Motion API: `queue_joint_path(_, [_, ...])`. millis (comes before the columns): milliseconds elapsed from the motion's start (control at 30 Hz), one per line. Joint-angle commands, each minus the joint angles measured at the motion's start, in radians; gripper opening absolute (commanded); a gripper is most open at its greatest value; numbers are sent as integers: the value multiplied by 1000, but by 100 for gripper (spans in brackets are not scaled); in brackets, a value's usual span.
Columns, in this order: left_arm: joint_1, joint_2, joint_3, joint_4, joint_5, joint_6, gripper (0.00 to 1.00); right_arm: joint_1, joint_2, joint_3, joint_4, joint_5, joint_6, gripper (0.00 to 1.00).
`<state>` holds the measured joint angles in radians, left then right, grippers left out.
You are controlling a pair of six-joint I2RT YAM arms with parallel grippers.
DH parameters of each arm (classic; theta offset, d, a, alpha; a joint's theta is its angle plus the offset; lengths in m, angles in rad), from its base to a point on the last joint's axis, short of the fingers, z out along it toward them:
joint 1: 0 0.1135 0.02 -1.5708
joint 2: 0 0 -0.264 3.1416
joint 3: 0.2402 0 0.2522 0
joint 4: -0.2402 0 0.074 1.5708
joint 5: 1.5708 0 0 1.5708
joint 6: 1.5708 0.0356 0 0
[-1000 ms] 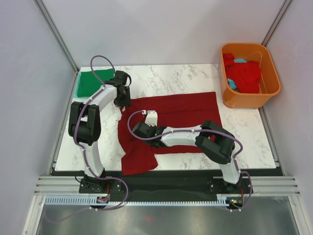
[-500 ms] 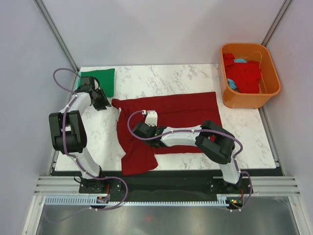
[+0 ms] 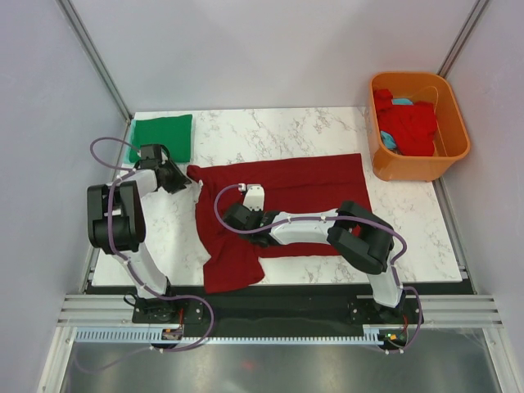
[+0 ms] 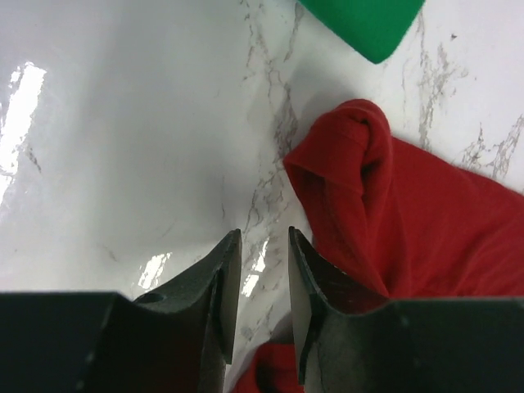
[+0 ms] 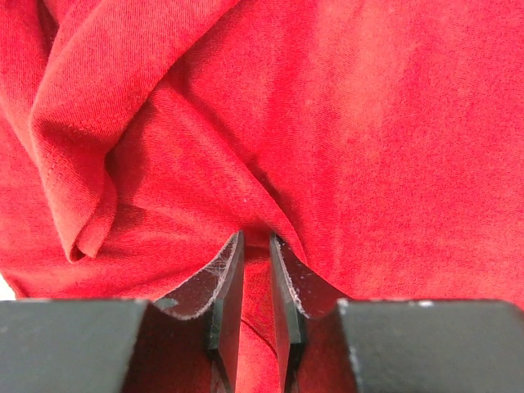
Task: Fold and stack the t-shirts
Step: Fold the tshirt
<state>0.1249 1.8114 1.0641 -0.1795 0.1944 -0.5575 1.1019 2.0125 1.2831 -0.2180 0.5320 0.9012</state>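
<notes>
A dark maroon t-shirt (image 3: 286, 184) lies spread across the marble table (image 3: 278, 131), its lower left part bunched. My right gripper (image 3: 235, 219) rests on it, shut on a raised fold of the maroon cloth (image 5: 255, 239). My left gripper (image 3: 178, 178) is low over the table just left of the shirt's rolled left sleeve (image 4: 344, 164). Its jaws (image 4: 264, 237) stand open a finger's width over bare marble, and a bit of maroon cloth shows low down by the finger bases. A folded green t-shirt (image 3: 160, 135) lies at the back left corner.
An orange tub (image 3: 413, 169) at the back right holds brighter red t-shirts (image 3: 407, 123) and a scrap of light blue cloth (image 3: 401, 101). Grey walls close in both sides. A metal rail (image 3: 270, 311) runs along the near edge.
My left arm has swung from the shirt's back edge out to the left and come down beside the sleeve. Its jaws have narrowed. The right arm has not moved.
</notes>
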Motion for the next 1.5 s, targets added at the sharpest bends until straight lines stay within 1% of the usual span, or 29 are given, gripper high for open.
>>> queue_joint_path(0, [-4,31,-24,124,-1,-70,37,-11,-8,-27,-24,-9,-8,27])
queue_joint_path(167, [-5,58,-49,175,-20,-101,38,-14,-1,-34,-15,-12,-10,27])
queue_joint_path(200, [-5,63,-49,208,-21,-105,38,-17,-1,-36,-15,-13,-10,27])
queue_joint_path(433, [-7,69,-38,212,-44,-114,37,-34,-9,-51,-3,-21,-12,27])
queue_joint_path(567, [-13,89,-7,210,-30,-104,36,-36,-15,-57,-1,-24,-12,27])
queue_joint_path(767, [-22,103,11,210,-29,-94,30,-40,-18,-59,0,-24,-12,27])
queue_joint_path(867, [-25,109,22,210,-27,-91,24,-40,-17,-61,2,-27,-10,27])
queue_joint_path(900, [-25,111,25,210,-27,-87,17,-40,-18,-61,3,-27,-12,27])
queue_joint_path(967, [-25,109,31,209,-29,-84,9,-40,-20,-65,5,-29,-10,27])
queue_joint_path(1000, [-25,98,31,206,-39,-76,3,-40,-21,-67,3,-27,-12,27])
queue_joint_path(1133, [-30,60,71,137,-93,-27,2,-43,-28,-74,5,-24,-13,27])
queue_joint_path(1267, [-30,43,99,103,-127,25,2,-45,-23,-73,9,-30,-15,27])
queue_joint_path(1467, [-30,16,112,80,-171,65,2,-48,-20,-68,9,-32,-16,27])
